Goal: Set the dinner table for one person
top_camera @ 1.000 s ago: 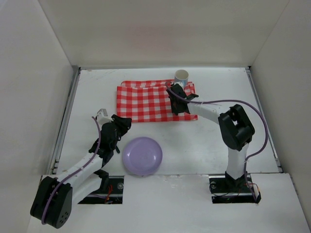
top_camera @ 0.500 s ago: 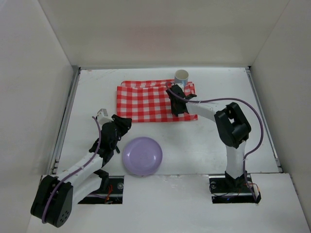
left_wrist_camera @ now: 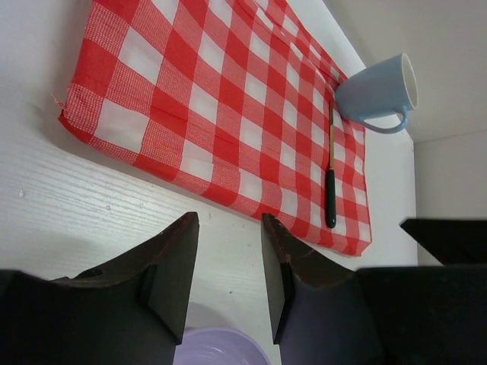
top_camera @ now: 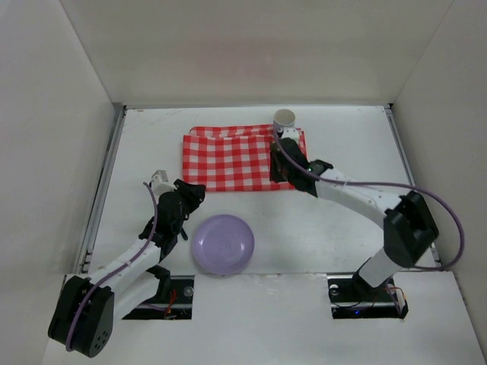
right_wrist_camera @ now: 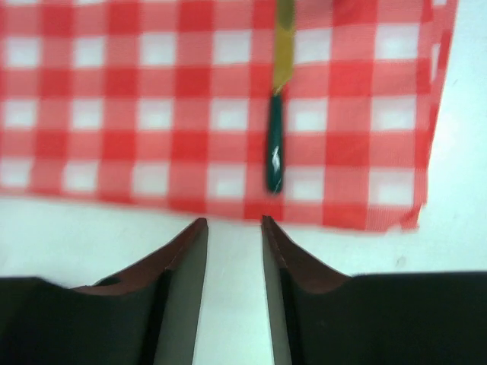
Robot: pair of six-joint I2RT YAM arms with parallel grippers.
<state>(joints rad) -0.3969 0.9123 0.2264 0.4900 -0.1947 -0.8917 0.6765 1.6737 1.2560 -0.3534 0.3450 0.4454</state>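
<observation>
On the white surface (top_camera: 342, 144), the checked cloth (top_camera: 236, 156) carries a dark-handled utensil (right_wrist_camera: 275, 152) near the mug (top_camera: 284, 119). The right pincer (right_wrist_camera: 233, 222) hangs apart and empty just short of it; the left pincer (left_wrist_camera: 228, 219) is likewise apart. Cutlery looks placed; next, probably, the purple plate (top_camera: 222, 244) needs lifting onto the cloth.

red-and-white checked cloth (top_camera: 236, 158) lies on the far part of the matte white tabletop (top_camera: 152, 137); slim dark-handled utensil (left_wrist_camera: 331, 173) on the cloth's right part; pale blue mug (top_camera: 284, 119) at its far right corner; round lilac plate (top_camera: 222, 243) before it, apart

Bright, even light; soft shadows; right wrist view blurred.
</observation>
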